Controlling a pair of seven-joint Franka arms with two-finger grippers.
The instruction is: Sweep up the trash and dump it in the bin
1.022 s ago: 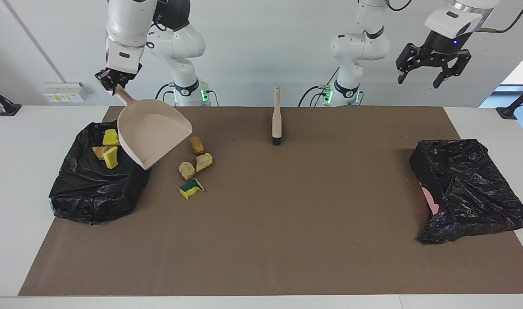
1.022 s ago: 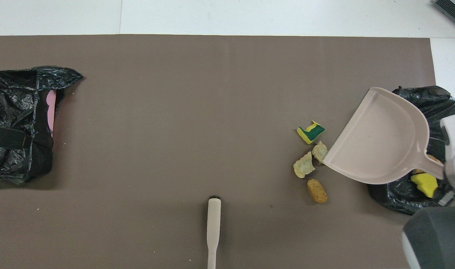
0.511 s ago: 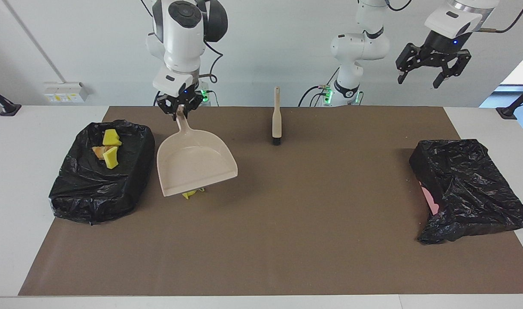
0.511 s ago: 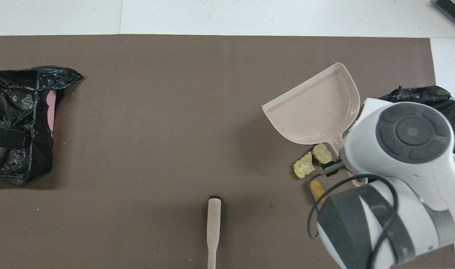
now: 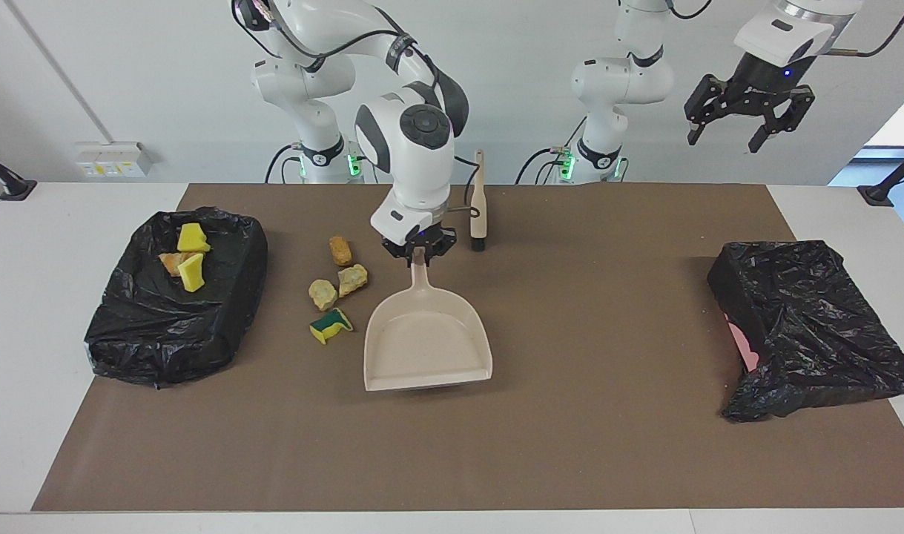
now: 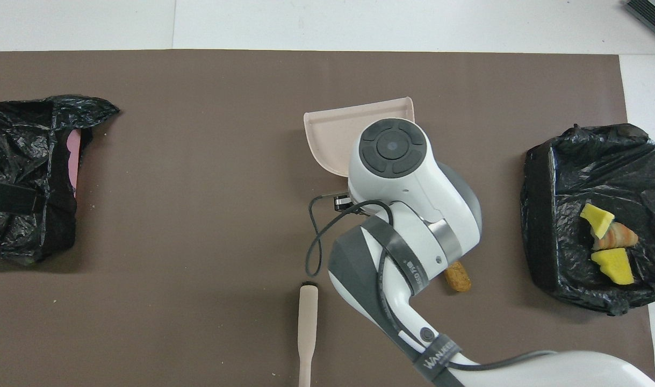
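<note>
My right gripper (image 5: 420, 254) is shut on the handle of the beige dustpan (image 5: 428, 341), whose empty pan is held above the brown mat with its mouth turned away from the robots. Loose trash sits just beside the pan toward the right arm's end: an orange-brown lump (image 5: 340, 251), two tan lumps (image 5: 353, 279) and a yellow-and-green sponge (image 5: 331, 325). The black-lined bin (image 5: 162, 334) holds yellow sponge chunks (image 5: 192, 237) and an orange lump (image 5: 171, 261). From overhead my arm hides part of the pan (image 6: 359, 115). My left gripper (image 5: 722, 142) waits open, high over the left arm's end.
The beige brush (image 5: 479, 204) lies on the mat close to the robots, next to my right wrist. A second black bag (image 5: 807, 326) with a pink edge lies at the left arm's end. The brown mat (image 5: 570, 445) covers most of the table.
My right arm has swung the dustpan from over the bin, across the loose trash, and down toward the middle. The left arm has not moved.
</note>
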